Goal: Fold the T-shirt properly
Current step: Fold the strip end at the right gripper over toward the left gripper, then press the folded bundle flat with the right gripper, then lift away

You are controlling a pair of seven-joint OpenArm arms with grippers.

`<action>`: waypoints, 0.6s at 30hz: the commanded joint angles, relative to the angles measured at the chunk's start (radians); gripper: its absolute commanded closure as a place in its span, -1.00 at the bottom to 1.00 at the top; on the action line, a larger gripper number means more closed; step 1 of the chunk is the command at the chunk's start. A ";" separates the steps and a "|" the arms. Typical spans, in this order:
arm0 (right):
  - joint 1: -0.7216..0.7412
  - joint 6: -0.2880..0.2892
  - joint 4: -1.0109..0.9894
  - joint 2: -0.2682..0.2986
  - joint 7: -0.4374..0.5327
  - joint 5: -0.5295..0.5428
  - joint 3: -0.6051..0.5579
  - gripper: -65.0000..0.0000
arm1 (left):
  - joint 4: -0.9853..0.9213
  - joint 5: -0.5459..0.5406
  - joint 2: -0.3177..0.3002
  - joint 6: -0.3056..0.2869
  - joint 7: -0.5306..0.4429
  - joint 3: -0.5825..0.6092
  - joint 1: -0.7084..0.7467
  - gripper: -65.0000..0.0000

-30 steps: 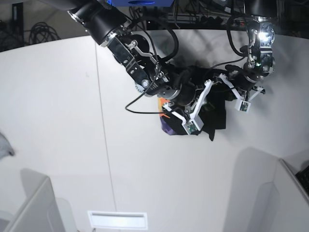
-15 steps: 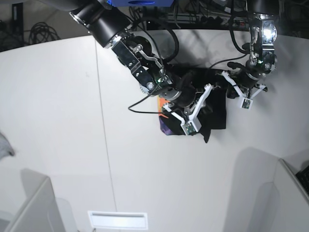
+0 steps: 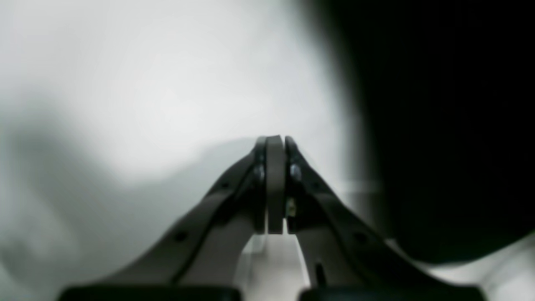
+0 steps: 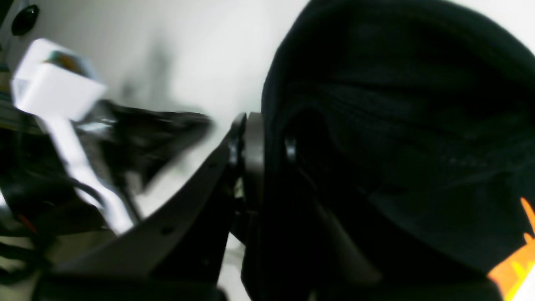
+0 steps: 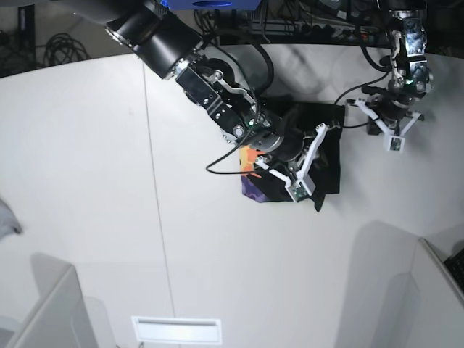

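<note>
The black T-shirt (image 5: 330, 170) lies bunched on the white table (image 5: 87, 159), with its orange and purple print (image 5: 250, 180) showing at the left edge. My right gripper (image 5: 308, 156) sits over the middle of it. In the right wrist view this gripper (image 4: 265, 125) is shut on a fold of the black T-shirt (image 4: 397, 104), and the orange print (image 4: 512, 261) shows at the lower right. Off to the right of the shirt, my left gripper (image 5: 384, 119) is clear of the cloth. Its own view shows the left gripper (image 3: 276, 142) shut on nothing, with the T-shirt (image 3: 439, 125) dark at the right.
A small grey cloth scrap (image 5: 6, 217) lies at the table's left edge. Grey box walls stand at the front left (image 5: 51, 304) and front right (image 5: 428, 283). A white slot (image 5: 176, 330) sits at the front edge. Cables (image 5: 65, 47) hang behind the table.
My left gripper has drawn away to the right and up, off the shirt. The right gripper has shifted slightly right with the cloth, and the shirt's upper right corner lies flatter.
</note>
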 commanded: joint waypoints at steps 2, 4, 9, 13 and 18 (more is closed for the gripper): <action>0.022 0.008 -0.022 -0.019 0.031 0.009 0.001 1.00 | 0.070 0.005 -0.012 0.004 -0.009 -0.077 0.051 1.00; 0.025 0.008 -0.056 -0.019 0.066 0.010 0.001 1.00 | 0.109 0.004 -0.010 0.004 -0.009 -0.164 0.106 1.00; 0.022 0.008 -0.090 -0.019 0.086 0.010 -0.001 1.00 | 0.118 0.002 0.010 -0.017 -0.009 -0.391 0.192 1.00; 0.022 0.008 -0.090 -0.020 0.089 0.010 0.001 1.00 | 0.101 0.002 0.014 -0.128 -0.009 -0.508 0.213 1.00; 0.022 0.008 -0.083 -0.020 0.089 0.012 -0.004 1.00 | 0.057 0.004 0.014 -0.149 -0.009 -0.539 0.209 1.00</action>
